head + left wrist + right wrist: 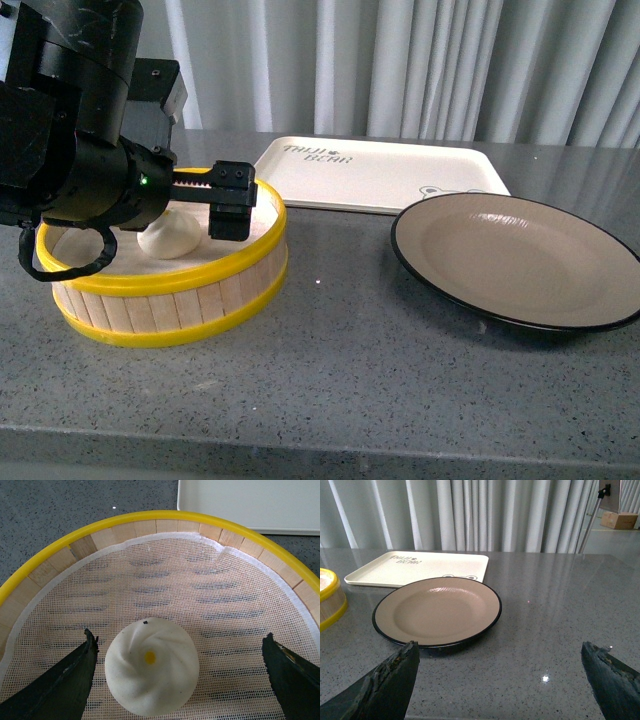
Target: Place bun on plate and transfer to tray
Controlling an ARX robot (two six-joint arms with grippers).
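Observation:
The white bun (168, 238) with a yellow dot (150, 672) lies on the mesh inside a yellow-rimmed steamer basket (170, 295). My left gripper (190, 218) hangs open over the basket. Its two dark fingers straddle the bun (178, 636): one is close beside it, the other well apart, and neither touches it. The beige plate (520, 255) with a black rim sits bare at the right, also in the right wrist view (437, 610). The cream tray (380, 170) lies behind it. My right gripper (499, 647) is open over bare tabletop near the plate, with nothing between its fingers.
The basket's yellow rim (150, 516) rings the bun, with the tray's corner (250, 502) just beyond it. The basket's edge (327, 600) shows left of the plate. A grey curtain hangs behind the speckled grey table (350, 350).

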